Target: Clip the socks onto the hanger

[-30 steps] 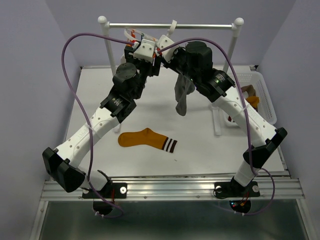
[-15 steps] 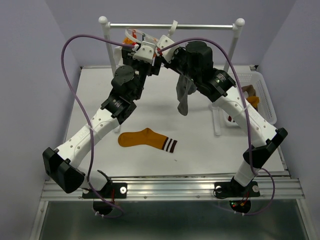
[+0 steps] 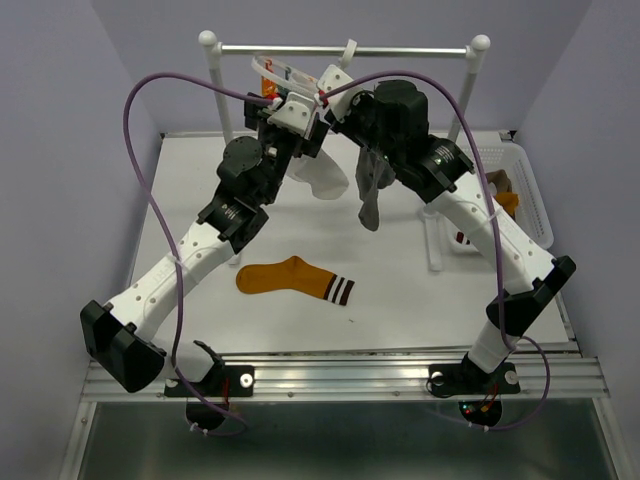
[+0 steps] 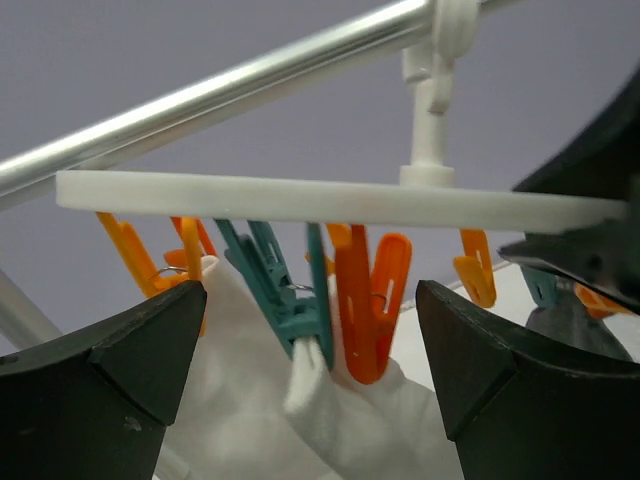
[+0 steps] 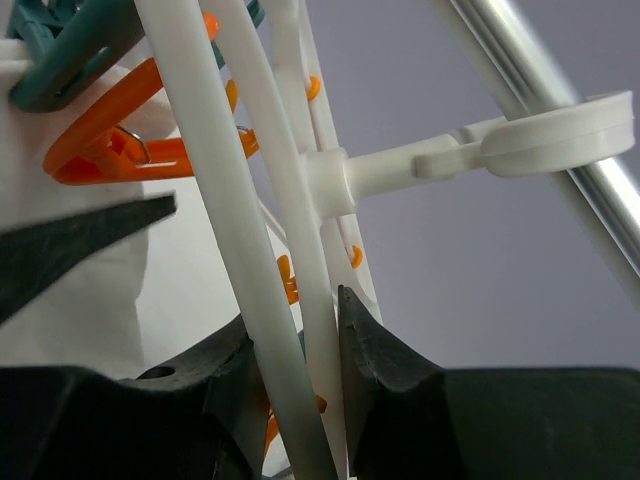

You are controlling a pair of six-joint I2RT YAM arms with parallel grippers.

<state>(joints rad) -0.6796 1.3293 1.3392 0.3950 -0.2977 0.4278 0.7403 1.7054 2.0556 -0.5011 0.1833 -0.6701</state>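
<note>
The white hanger (image 4: 300,198) hangs by its hook from the metal rail (image 4: 250,85), with orange and teal clips dangling. A teal clip (image 4: 300,315) pinches a white sock (image 4: 240,400), which hangs free between the wide-apart jaws of my open left gripper (image 4: 310,350). My right gripper (image 5: 300,350) is shut on the hanger's white rings (image 5: 265,290). In the top view the white sock (image 3: 322,178) and a grey sock (image 3: 372,192) hang below the hanger (image 3: 285,72). A mustard sock with a striped cuff (image 3: 295,278) lies flat on the table.
A white perforated basket (image 3: 532,195) at the right edge holds more socks (image 3: 500,192). The rail stand's ball-topped posts (image 3: 208,42) rise at the back, and one leg (image 3: 434,240) stands near the right arm. Purple cables loop over both arms.
My left gripper opened and let go of the white sock, which now hangs from the teal clip in full view. The right gripper kept its hold on the hanger.
</note>
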